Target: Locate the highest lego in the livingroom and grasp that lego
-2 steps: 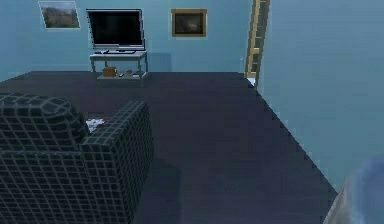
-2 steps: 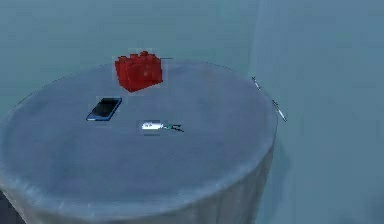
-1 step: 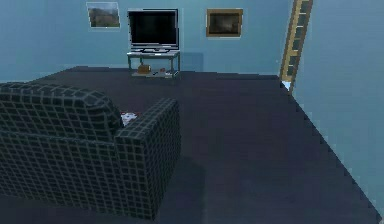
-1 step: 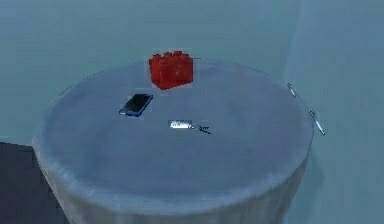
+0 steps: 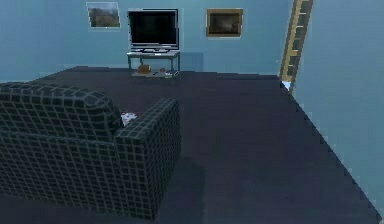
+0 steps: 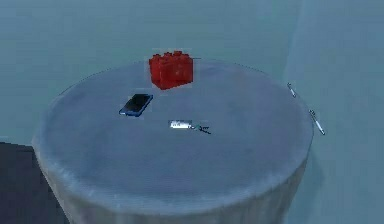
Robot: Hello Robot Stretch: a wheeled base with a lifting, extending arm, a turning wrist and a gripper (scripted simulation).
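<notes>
1. Lego [image 6: 171,70]: a red studded brick sitting upright on the round table [image 6: 70,150], on the far half of the top and a little left of the arm side view's middle.
2. Key relation: my arm reaches out toward the top of that view, so I judge the lego lies straight out along my reach and slightly toward my front. The phone sits on the far half and the small silvery item near the middle of the top, between me and the lego.
3. Long axis: the lego's longer side runs roughly across the view, so it lies crosswise to my reach.
4. Gripper: I cannot tell its state. I have only one arm, so there is no nearer one to choose.
5. Phone [image 6: 136,104]: dark and flat, near the lego on its near-left side, and apart from it.
6. Small silvery item [image 6: 188,126]: too small for me to name.
7. Forward view: sofa [image 5: 90,140], television [image 5: 153,30] on a stand [image 5: 152,65].
8. Brands, labels, writing: none that I can read.
</notes>
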